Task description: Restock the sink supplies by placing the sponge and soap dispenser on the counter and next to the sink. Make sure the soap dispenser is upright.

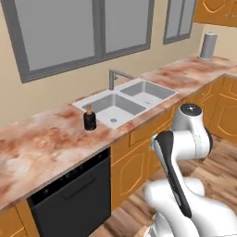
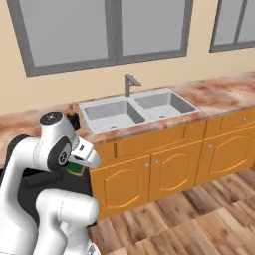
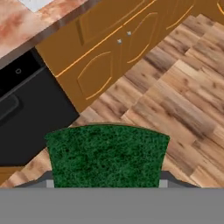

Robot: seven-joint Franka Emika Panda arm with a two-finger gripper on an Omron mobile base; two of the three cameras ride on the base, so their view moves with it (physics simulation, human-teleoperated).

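The green sponge point(image 3: 107, 155) sits between the fingertips of my gripper point(image 3: 106, 181), which is shut on it. The hand hangs low in front of the cabinets, over the wooden floor. A sliver of the sponge point(image 2: 75, 169) shows under the hand in the right base view. The soap dispenser point(image 1: 89, 118), a dark bottle with a brown pump, stands upright on the counter point(image 1: 41, 143) just left of the sink point(image 1: 119, 92). My arm partly covers the dispenser point(image 2: 73, 119) in the right base view, beside the sink point(image 2: 149, 122).
A black dishwasher point(image 1: 74, 199) sits under the counter left of the orange cabinets point(image 2: 174, 169). A grey faucet point(image 1: 113, 76) rises behind the sink. A grey cylinder point(image 1: 208, 45) stands at the counter's far right corner. Wooden floor point(image 3: 175, 96) lies below the hand.
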